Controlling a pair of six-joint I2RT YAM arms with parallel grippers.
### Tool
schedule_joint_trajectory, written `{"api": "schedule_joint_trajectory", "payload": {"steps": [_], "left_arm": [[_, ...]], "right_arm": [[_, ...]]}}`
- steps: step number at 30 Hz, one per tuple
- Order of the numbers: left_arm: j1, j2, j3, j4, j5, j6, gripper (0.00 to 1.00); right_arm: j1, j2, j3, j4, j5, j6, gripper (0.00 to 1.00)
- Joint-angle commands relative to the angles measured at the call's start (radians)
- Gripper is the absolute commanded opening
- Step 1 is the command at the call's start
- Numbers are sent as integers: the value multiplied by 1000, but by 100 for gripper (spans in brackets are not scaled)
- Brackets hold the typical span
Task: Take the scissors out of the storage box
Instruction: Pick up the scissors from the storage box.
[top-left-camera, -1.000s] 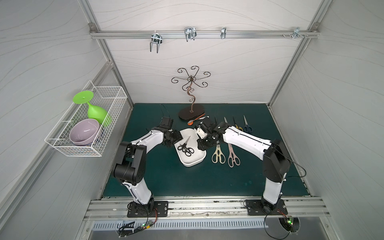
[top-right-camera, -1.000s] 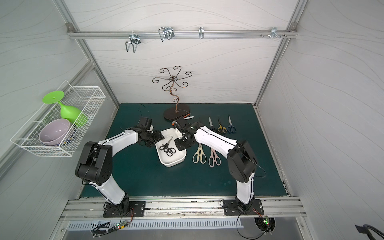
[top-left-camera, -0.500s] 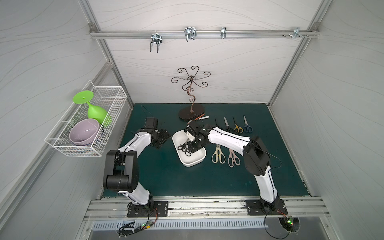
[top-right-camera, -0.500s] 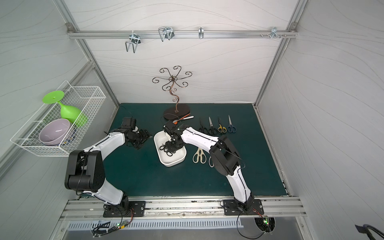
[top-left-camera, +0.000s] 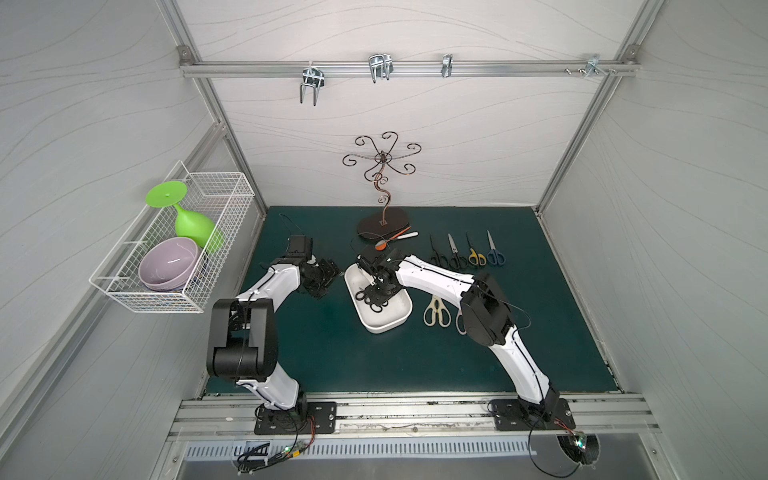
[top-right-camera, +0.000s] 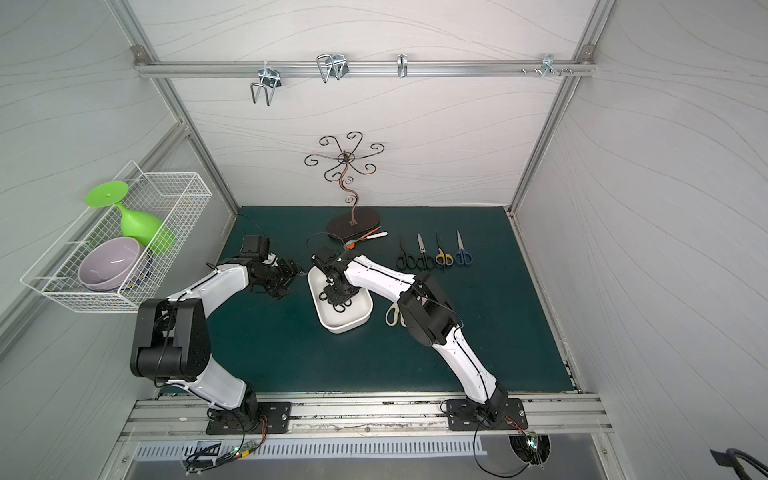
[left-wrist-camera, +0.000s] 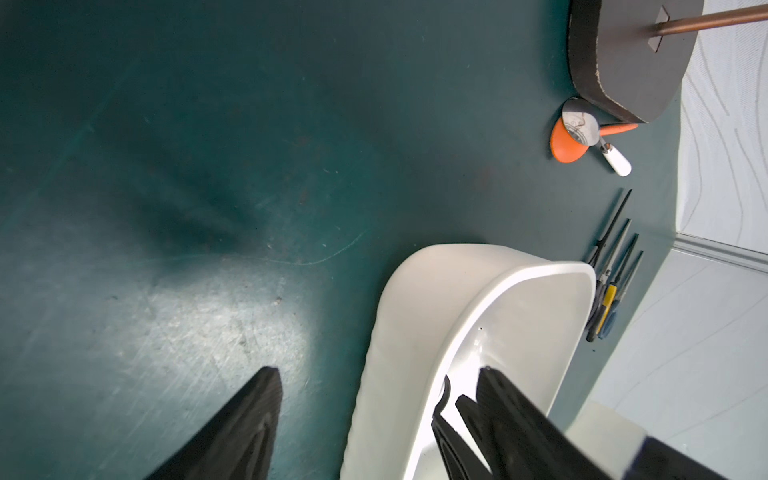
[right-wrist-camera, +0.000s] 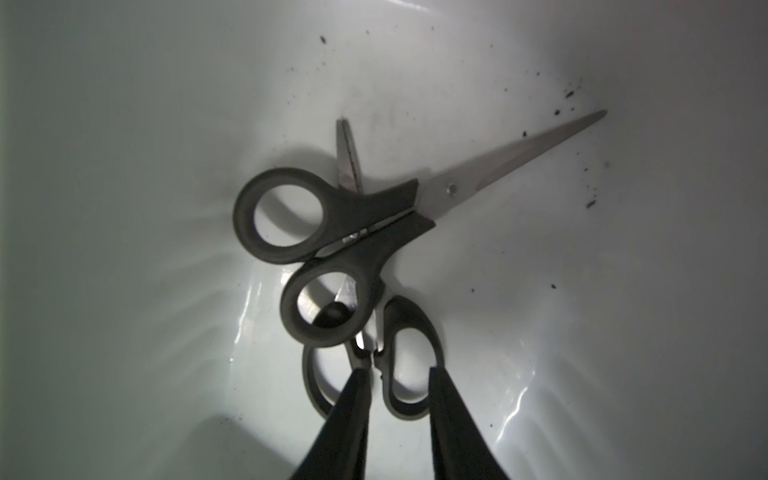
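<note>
The white storage box (top-left-camera: 388, 328) (top-right-camera: 347, 328) lies mid-mat, and its wall (left-wrist-camera: 399, 332) shows in the left wrist view. Two black scissors lie crossed inside it: a larger pair (right-wrist-camera: 345, 216) rests on a smaller pair (right-wrist-camera: 409, 365). My right gripper (right-wrist-camera: 397, 374) (top-left-camera: 375, 293) reaches down into the box. It is open, its fingers astride one handle loop of the smaller pair. My left gripper (left-wrist-camera: 377, 370) (top-left-camera: 327, 277) hangs open just left of the box, holding nothing. Black (top-left-camera: 436, 254), steel-bladed (top-left-camera: 455, 254), yellow (top-left-camera: 476, 255) and blue (top-left-camera: 494, 254) scissors lie in a row at the back right. Cream shears (top-left-camera: 436, 311) lie right of the box.
A brown metal stand (top-left-camera: 382, 224) stands at the back, with an orange spoon (top-left-camera: 381, 246) (left-wrist-camera: 565, 145) in front of it. A white wire basket (top-left-camera: 208, 286) with a green glass and a purple bowl hangs on the left wall. The right arm's elbow (top-left-camera: 486, 311) hides part of the pink shears.
My right gripper has moved from the box's right rim into the box, down over the black scissors. My left gripper has drawn back leftwards from the box's edge and its jaws have parted.
</note>
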Motion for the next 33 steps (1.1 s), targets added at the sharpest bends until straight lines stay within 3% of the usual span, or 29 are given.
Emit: {"api": "schedule_joint_trajectory", "payload": {"steps": [1, 24, 33], "left_arm": [[7, 12, 5, 33, 35, -9, 78], [14, -2, 6, 26, 41, 0, 78], [18, -6, 4, 27, 40, -1, 78]], "right_arm": [[2, 15, 2, -62, 57, -24, 29], [-30, 99, 20, -63, -7, 10, 26], [-30, 102, 26, -73, 50, 33, 9]]}}
